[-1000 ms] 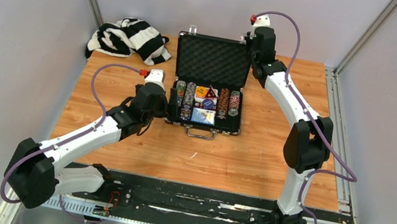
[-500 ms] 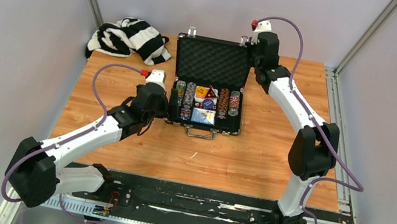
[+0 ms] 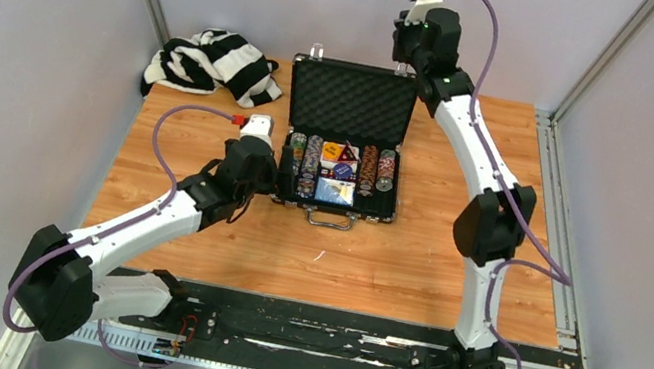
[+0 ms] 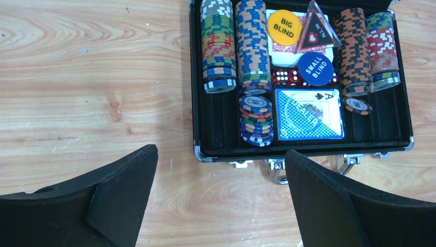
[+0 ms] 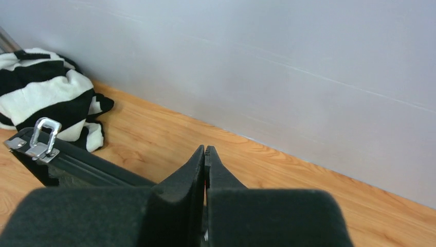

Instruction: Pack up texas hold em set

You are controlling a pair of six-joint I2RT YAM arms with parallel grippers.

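Note:
The texas hold em set's black briefcase [image 3: 332,211] lies open mid-table with its foam-lined lid [image 3: 351,102] upright. Rows of poker chips [image 4: 254,51], a blue card deck [image 4: 308,113], red dice [image 4: 288,77] and round dealer buttons [image 4: 284,27] fill the tray. My left gripper [image 3: 266,174] hangs open just off the case's front left corner, nothing between its fingers [image 4: 123,180]. My right gripper [image 3: 402,56] is shut and empty, raised behind the lid's top right corner. The right wrist view shows that gripper [image 5: 205,149] above the lid's edge [image 5: 77,167] and a silver latch [image 5: 41,136].
A black-and-white striped cloth [image 3: 212,63] lies bunched at the back left, near the lid's left corner [image 5: 46,98]. Grey walls close the back and both sides. The case's silver handle [image 3: 330,219] sticks out toward the arms' bases.
My right gripper has shut and risen up and to the left, to above and behind the lid's top right corner. The left arm and the case have not moved.

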